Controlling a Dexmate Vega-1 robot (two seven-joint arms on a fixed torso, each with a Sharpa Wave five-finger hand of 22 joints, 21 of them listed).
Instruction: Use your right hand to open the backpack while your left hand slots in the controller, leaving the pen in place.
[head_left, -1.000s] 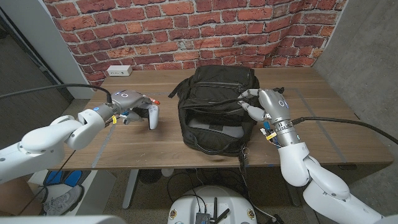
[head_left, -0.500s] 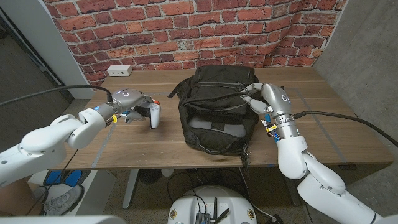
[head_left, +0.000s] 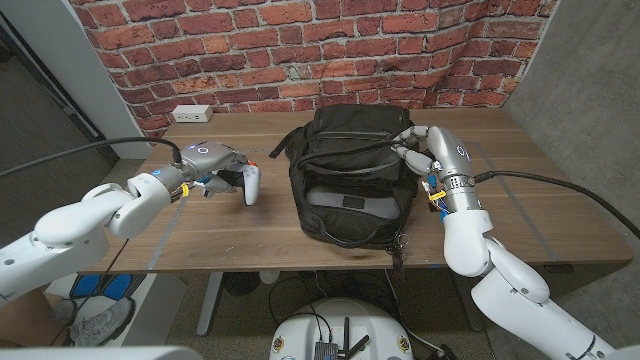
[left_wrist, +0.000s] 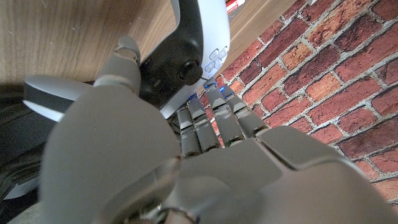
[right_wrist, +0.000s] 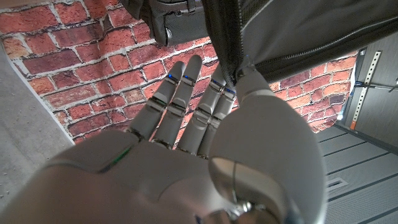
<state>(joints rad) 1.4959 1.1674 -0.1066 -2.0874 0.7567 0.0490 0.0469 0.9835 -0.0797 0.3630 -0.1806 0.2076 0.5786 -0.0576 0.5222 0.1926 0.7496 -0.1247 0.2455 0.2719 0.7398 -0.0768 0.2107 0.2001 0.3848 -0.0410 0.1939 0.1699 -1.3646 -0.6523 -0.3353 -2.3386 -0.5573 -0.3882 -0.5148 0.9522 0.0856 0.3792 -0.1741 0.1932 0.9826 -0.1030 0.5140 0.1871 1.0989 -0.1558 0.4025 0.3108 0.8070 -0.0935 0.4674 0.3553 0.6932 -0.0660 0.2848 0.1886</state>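
Observation:
The black backpack (head_left: 345, 195) lies in the middle of the table with its mouth gaping toward me and grey lining showing inside. My right hand (head_left: 428, 152) pinches the backpack's upper opening edge (right_wrist: 231, 59) between thumb and fingers and holds it lifted toward the far right. To the left, the white and black controller (head_left: 248, 184) is held above the table. My left hand (head_left: 208, 162) grips the controller (left_wrist: 193, 56) from the left, fingers curled round it. Something small and red (left_wrist: 231, 5), perhaps the pen, lies just beyond the controller.
A white power strip (head_left: 191, 114) sits at the table's back left corner by the brick wall. Bare wooden table (head_left: 200, 235) stretches in front of the controller and right of the backpack. Cables trail from both arms.
My right hand has risen and moved back with the backpack's edge, widening the mouth so more grey lining shows. My left hand and the controller have hardly shifted.

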